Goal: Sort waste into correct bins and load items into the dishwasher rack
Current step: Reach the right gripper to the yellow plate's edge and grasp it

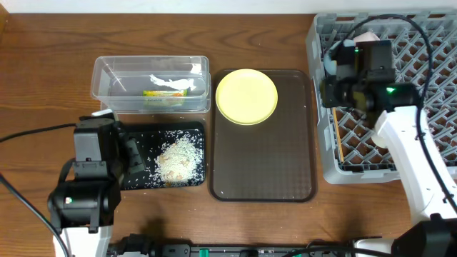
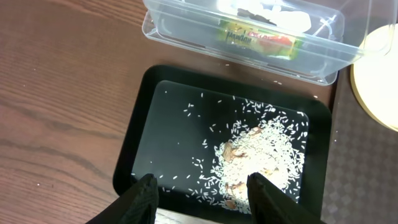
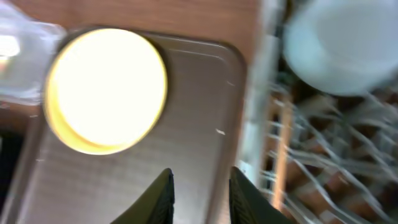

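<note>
Bowl [image 3: 336,50] in rack [image 3: 323,155]: plain at right wrist, arm-masked overhead. Right gripper [image 3: 200,193] spread, empty, over tray [image 3: 186,124]; left gripper [image 2: 202,199] likewise over black tub [image 2: 134,130].

A shallow black tub [image 2: 174,137] sits on the wooden table [image 2: 62,93]. In it lies a loose pile of white rice scraps [image 2: 261,152] with a few brown bits mixed in, toward its right half, and stray grains are scattered across the glossy floor. Just beyond it stands a clear tub [image 2: 186,25] holding a crumpled green-and-white wrapper [image 2: 258,40]. At the right edge, part of a yellow plate [image 2: 379,74] rests on a brown tray [image 2: 354,168]. The left pincer [image 2: 200,186] hangs over the black tub's near rim, its dark fingers [image 2: 146,199] apart with nothing between them.
</note>
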Controlling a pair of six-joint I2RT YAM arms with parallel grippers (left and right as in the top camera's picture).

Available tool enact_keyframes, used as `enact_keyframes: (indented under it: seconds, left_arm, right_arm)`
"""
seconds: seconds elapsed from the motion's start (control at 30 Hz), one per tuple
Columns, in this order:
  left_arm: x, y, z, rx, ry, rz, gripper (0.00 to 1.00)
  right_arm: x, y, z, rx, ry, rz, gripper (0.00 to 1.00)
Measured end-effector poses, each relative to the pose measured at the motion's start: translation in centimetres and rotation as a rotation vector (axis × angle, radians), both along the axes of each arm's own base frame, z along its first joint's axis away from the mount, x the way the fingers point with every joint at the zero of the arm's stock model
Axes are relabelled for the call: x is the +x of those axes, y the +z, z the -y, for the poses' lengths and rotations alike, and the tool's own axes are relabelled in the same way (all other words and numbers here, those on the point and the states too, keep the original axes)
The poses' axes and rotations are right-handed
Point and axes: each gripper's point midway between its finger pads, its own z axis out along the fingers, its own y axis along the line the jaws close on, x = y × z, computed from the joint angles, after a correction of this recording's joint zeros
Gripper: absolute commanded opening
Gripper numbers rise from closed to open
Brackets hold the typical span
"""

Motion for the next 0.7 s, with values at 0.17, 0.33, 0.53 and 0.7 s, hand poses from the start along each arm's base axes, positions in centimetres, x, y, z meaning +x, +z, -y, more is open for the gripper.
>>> enact_keyframes:
  seconds: [0.17, 0.33, 0.53, 0.7]
  left_arm:
    - [0.1, -0.3, 0.0, 0.000, 0.000, -0.014, 0.50]
    - [0.1, -0.3, 0.0, 0.000, 0.000, -0.014, 0.50]
    - [0.1, -0.3, 0.0, 0.000, 0.000, -0.014, 0.50]
    - [0.1, -0.3, 0.0, 0.000, 0.000, -0.014, 0.50]
  right_arm:
    - [0.4, -0.6, -4.5, 0.044, 0.072, 0.010, 0.34]
    - [1.1, -4.9, -7.5, 0.021, 0.057, -0.063, 0.38]
    - [2.2, -10.8, -8.9, 0.010, -0.003, -0.148, 0.38]
    - [3.2, -13.9, -9.4, 0.026, -0.058, -0.175, 0.37]
